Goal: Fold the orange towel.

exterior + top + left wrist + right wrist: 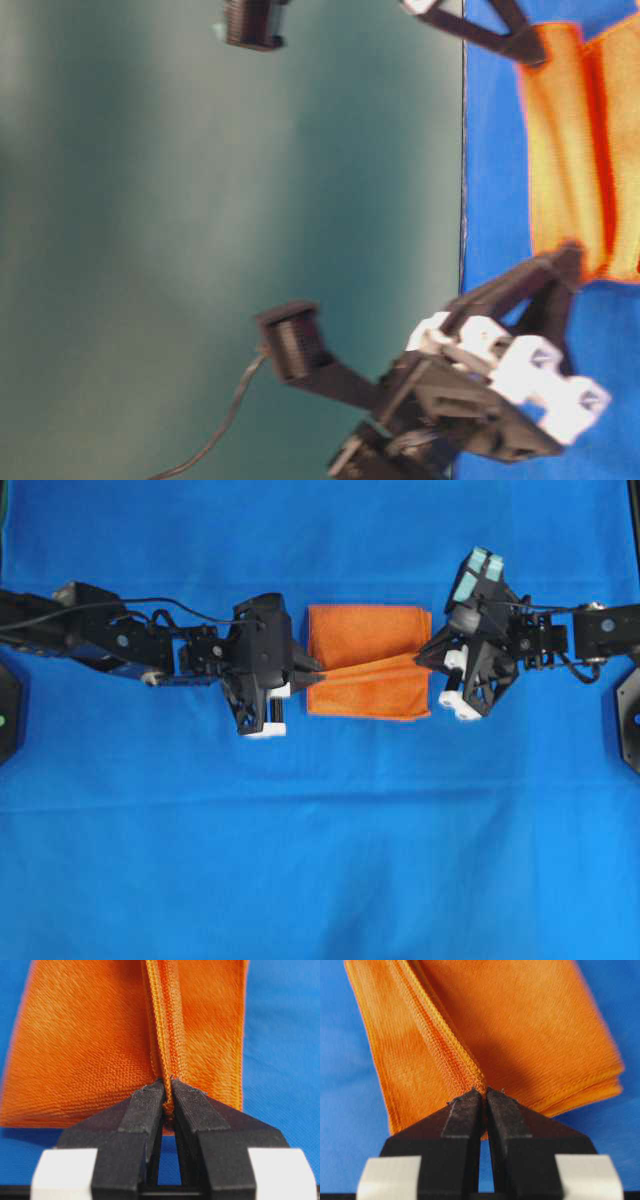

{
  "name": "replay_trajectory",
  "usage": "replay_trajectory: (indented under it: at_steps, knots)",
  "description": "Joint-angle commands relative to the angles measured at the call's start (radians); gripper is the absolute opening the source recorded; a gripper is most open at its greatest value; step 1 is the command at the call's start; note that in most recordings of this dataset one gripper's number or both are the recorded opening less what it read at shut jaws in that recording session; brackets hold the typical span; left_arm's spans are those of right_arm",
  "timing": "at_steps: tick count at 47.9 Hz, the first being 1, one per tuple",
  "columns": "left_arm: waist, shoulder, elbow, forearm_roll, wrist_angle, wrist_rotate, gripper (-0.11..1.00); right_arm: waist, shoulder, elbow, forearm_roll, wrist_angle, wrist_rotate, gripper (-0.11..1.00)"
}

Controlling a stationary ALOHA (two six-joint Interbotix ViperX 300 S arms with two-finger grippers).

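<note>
The orange towel (365, 660) lay near the middle of the table (320, 860), on its blue cover, between the two arms. It was bright orange with a fine terry weave and a stitched hem. In the overhead view it read as a rough rectangle in stacked layers, with a raised ridge of fabric running across it from one claw to the other. The portion above the ridge looked flat; the portion below angled slightly downward toward the right. In the right wrist view several layered hem edges showed at the far corner of the cloth.

The left claw (167, 1086) reached in from the left side of the overhead view, arm stretched low and nearly level across the table. Its black fingers (145, 1110) were pressed together on a fold of hemmed edge, pinching the towel's left end of the ridge.

The right claw (484, 1094) came in from the opposite side, its wrist tilted so that the teal-tipped part (478, 572) pointed up and away. Its fingers (462, 1115) were likewise clamped on a gathered, stitched edge at the towel's right end.

In the table-level view, which was turned sideways, both claws met the towel at its edges, with the cloth lifted slightly between them.
</note>
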Motion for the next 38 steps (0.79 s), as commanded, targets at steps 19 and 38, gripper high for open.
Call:
replay_trajectory:
  at_steps: [19, 38]
  knots:
    - [-0.008, -0.006, -0.003, 0.002, -0.009, -0.002, 0.05, 0.020, 0.025, -0.002, 0.020, -0.051, 0.015, 0.04]
    - [-0.008, -0.143, 0.014, 0.002, 0.083, 0.000, 0.65, 0.077, -0.061, -0.040, 0.021, 0.023, 0.014, 0.62]
